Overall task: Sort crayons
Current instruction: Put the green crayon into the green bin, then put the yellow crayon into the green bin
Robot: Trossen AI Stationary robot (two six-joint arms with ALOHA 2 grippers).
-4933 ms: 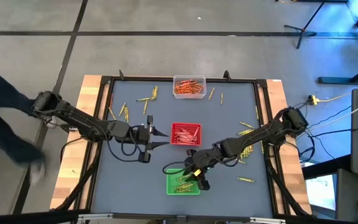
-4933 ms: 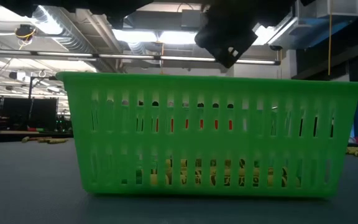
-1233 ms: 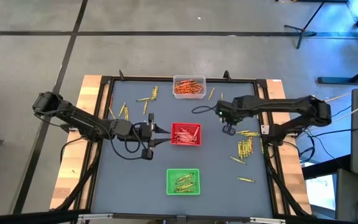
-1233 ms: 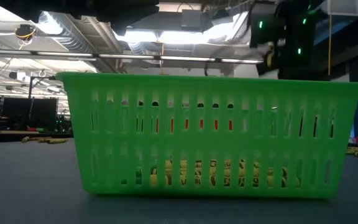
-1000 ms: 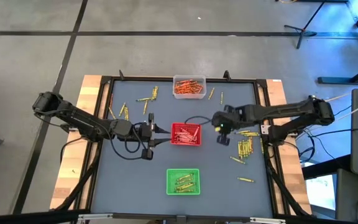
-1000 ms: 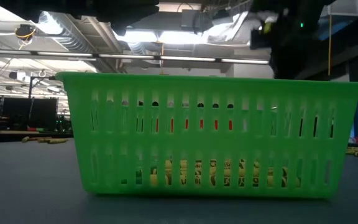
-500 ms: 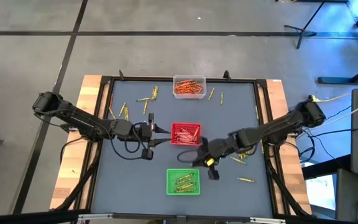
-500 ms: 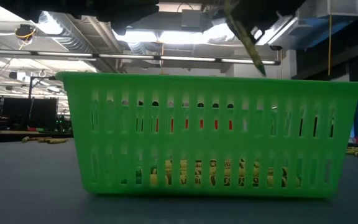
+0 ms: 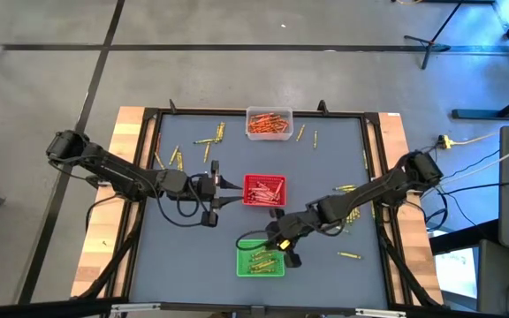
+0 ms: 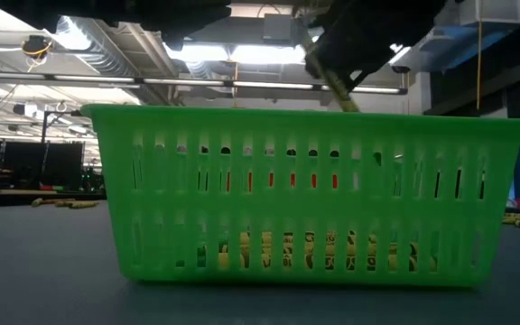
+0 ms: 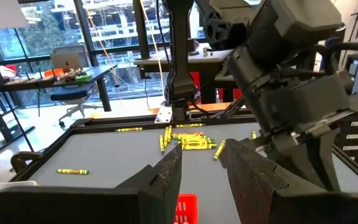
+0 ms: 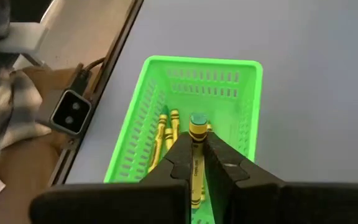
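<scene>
In your low view the green tray [image 10: 305, 194] hides most of the counter [image 9: 184, 256]; lower centre in the high view, your right tool [image 12: 196, 163] pinches a yellow-green crayon [image 12: 196, 146] above that tray; your left tool [image 9: 222, 191], slightly parted and empty, waits beside the red tray [image 9: 264, 191].

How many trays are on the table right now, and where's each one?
3. The clear tray sits at the far edge, the red tray in the middle beside the left gripper, and the green tray nearest, under the right gripper.
</scene>
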